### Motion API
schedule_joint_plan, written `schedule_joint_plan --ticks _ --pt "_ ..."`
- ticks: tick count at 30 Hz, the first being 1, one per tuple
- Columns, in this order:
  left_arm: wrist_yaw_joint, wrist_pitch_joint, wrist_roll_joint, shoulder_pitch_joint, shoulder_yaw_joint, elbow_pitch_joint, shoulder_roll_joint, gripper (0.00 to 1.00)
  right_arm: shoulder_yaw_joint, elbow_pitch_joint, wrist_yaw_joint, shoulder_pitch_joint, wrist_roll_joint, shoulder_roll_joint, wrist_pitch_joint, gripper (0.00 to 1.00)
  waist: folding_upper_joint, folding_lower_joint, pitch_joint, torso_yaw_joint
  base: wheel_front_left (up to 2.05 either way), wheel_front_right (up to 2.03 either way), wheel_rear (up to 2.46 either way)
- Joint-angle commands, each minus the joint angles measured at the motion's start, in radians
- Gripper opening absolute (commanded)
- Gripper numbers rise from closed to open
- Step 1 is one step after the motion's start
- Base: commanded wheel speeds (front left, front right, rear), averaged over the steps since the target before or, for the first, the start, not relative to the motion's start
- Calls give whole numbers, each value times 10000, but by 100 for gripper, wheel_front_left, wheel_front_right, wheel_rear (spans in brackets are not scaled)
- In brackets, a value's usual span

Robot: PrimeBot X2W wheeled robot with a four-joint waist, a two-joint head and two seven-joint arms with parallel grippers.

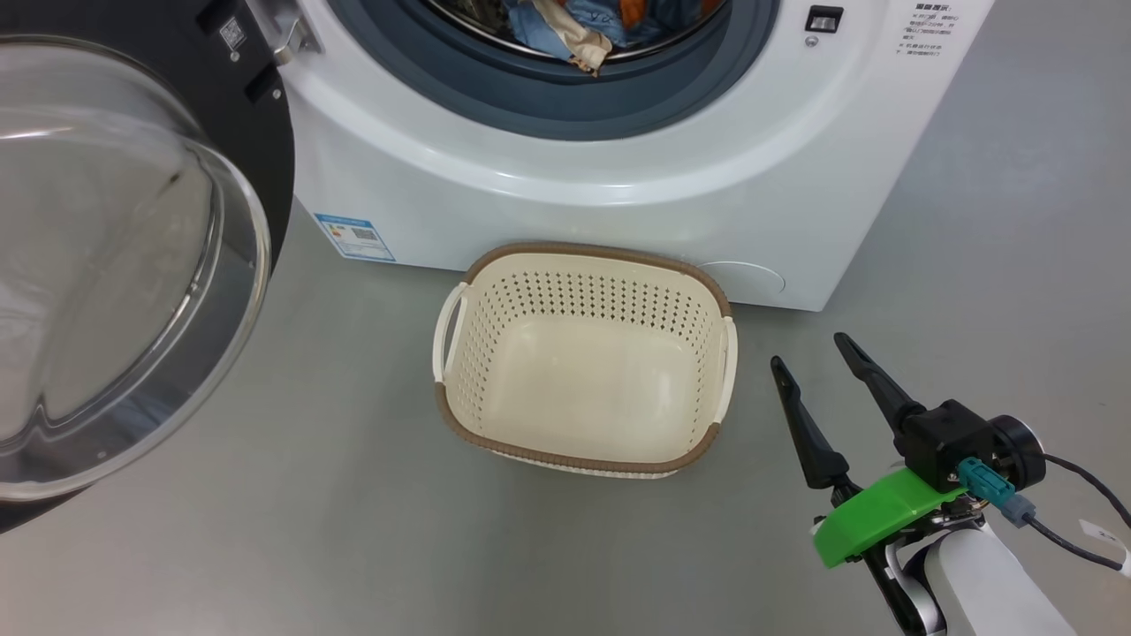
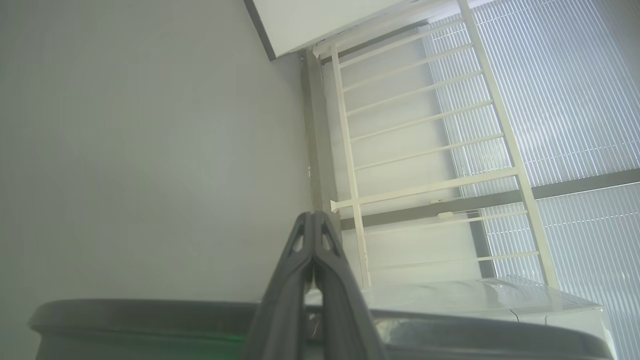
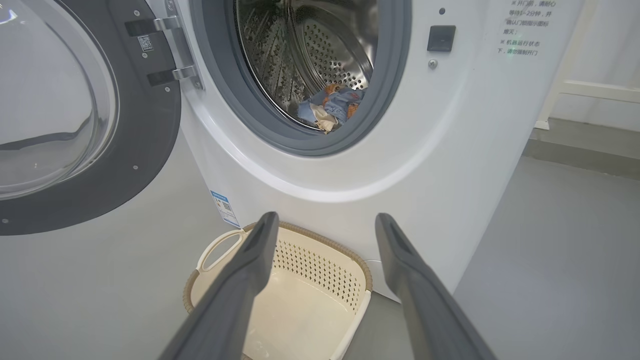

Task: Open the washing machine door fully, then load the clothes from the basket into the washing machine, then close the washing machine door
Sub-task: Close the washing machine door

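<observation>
Cream basket (image 1: 583, 296) upright, lengthways along washer (image 1: 565, 199)

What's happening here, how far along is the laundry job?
The washing machine door stands wide open, the clothes lie inside the washing machine, and the basket in front is empty. The right gripper hangs beside the basket, fingers apart, holding nothing. The left gripper is shut on nothing. Only closing the door remains.

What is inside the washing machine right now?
The clothes, a blue bundle with orange and cream patches, lie low in the steel drum, just behind the grey gasket. Anything beneath the bundle is covered, and the drum's top is out of frame.
</observation>
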Motion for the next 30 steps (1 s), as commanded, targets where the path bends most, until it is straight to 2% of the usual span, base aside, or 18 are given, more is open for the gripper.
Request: schedule_joint_plan --ticks 1,19,30 --pt "2 406 134 -156 19 -114 754 0 117 -249 54 -207 -148 56 4 100 0 0 15 29 0 0 0" --pt "2 4284 346 898 -672 -921 555 0 229 86 54 -79 276 -154 -92 100 0 0 -722 350 0 0 0" --pt "2 6504 121 1491 -797 -2063 254 0 410 374 54 11 808 -307 -298 100 0 0 -1203 583 0 0 0"
